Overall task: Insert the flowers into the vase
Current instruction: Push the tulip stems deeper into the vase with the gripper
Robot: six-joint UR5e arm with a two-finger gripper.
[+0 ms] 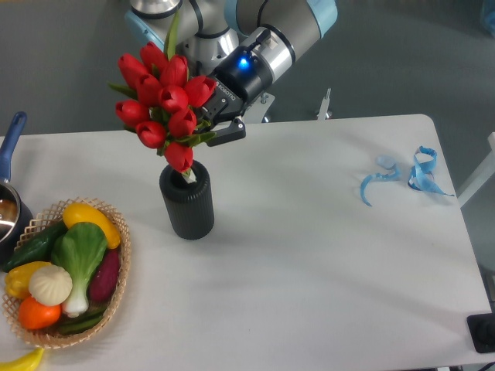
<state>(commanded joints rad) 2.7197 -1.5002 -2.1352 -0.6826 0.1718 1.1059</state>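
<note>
The gripper (210, 127) clasps the flowers (164, 97) among their leaves, stems dipping into the vase (187, 205) mouth. A wicker basket (116, 267) of toy vegetables sits left, blue ribbon (408, 176) far right. The arm slants down from behind.

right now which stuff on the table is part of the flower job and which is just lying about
Part of the job:
- flowers, stems reaching into the vase mouth
- vase
- gripper, beside the bunch

Just lying about:
- wicker basket of toy vegetables
- blue ribbon scraps
- pot with blue handle at the left edge
</note>
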